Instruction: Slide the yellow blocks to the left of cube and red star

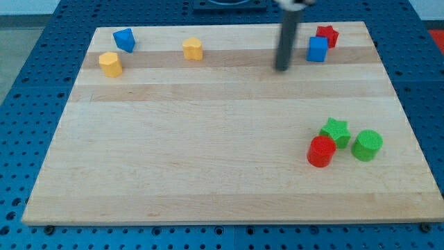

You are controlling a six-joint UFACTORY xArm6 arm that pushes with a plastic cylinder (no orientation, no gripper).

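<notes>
Two yellow blocks lie near the view's top left: a yellow hexagonal block (110,64) and a yellow block (193,49) further right. A blue cube (318,49) stands at the top right, touching a red star (327,35) just behind it. My tip (282,68) rests on the board a little left of and below the blue cube, well right of both yellow blocks. The rod looks blurred.
A blue angular block (124,39) lies at the top left, near the yellow hexagonal block. A green star (336,131), a red cylinder (321,151) and a green cylinder (367,145) cluster at the lower right. The wooden board (208,153) sits on a blue perforated table.
</notes>
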